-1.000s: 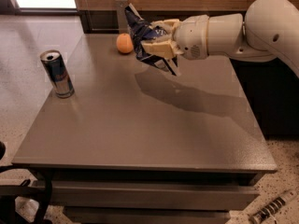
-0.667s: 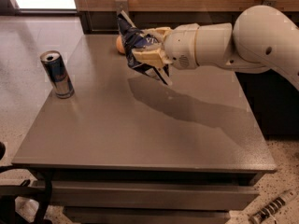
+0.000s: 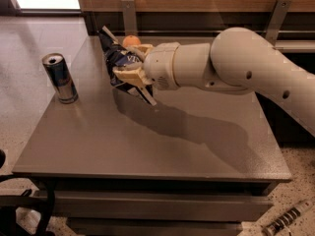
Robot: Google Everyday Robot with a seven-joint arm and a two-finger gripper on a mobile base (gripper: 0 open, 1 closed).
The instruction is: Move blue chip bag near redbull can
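My gripper (image 3: 129, 64) is shut on the blue chip bag (image 3: 117, 58), a crumpled navy foil bag with white lettering, and holds it above the grey table (image 3: 147, 136) at the back left. The redbull can (image 3: 59, 78), slim, blue and silver with a silver top, stands upright near the table's left edge. The bag hangs about a can's height to the right of the can, apart from it. My white arm (image 3: 236, 68) reaches in from the right.
An orange ball-like fruit (image 3: 131, 41) lies on the table behind the bag, partly hidden by my gripper. A wooden wall with metal brackets (image 3: 129, 14) runs behind the table. The floor drops off at the table's left and front edges.
My gripper has carried the chip bag leftward and slightly forward, closer to the can. The can and the orange have not moved.
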